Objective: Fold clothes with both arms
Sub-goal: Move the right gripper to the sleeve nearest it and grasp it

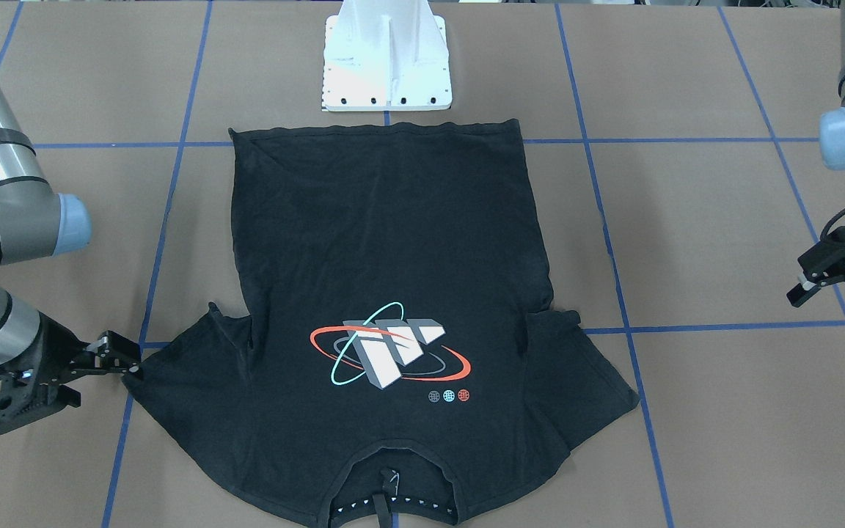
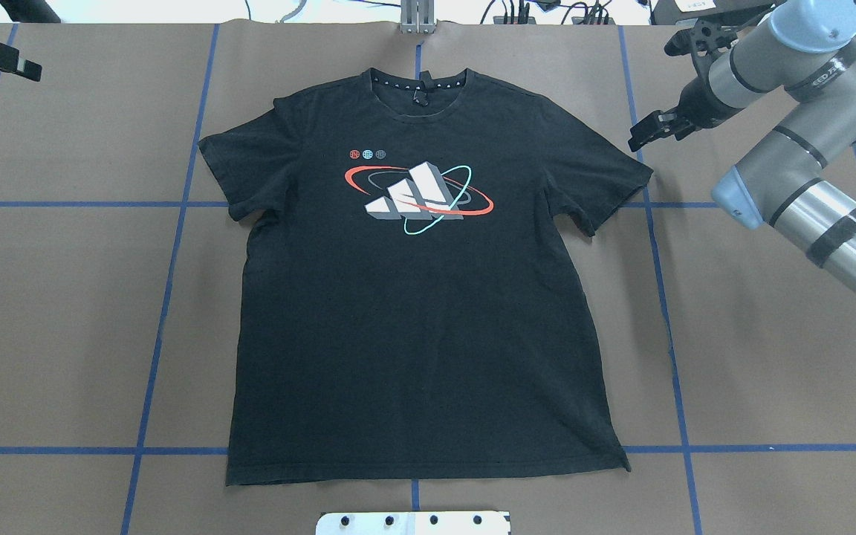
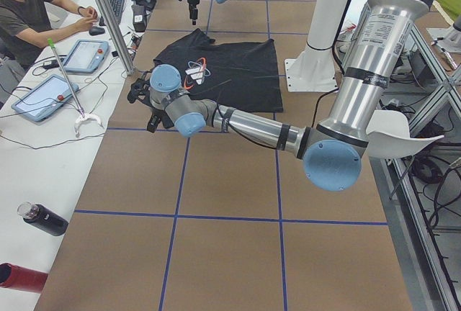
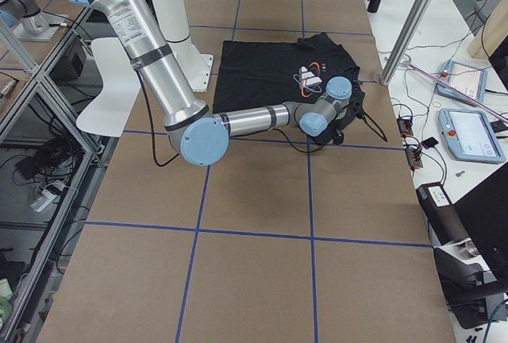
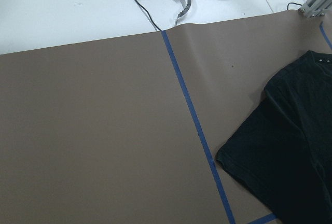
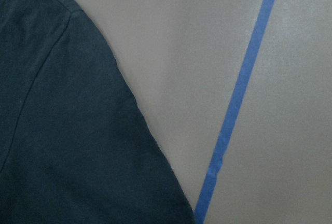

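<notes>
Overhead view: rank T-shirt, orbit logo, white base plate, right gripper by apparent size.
1. T-shirt
2. orbit logo
3-4. white base plate, cut off by the frame edge, and right gripper look similar; not ranking them.

- The T-shirt lies flat in the middle of the bench, print side up. Its collar is at the edge far from the robot and its hem is just before the pedestal base.
- The right gripper sits low, just beside the tip of the sleeve on the robot's right.
- The left gripper is out on the robot's left, well apart from the other sleeve.
</notes>
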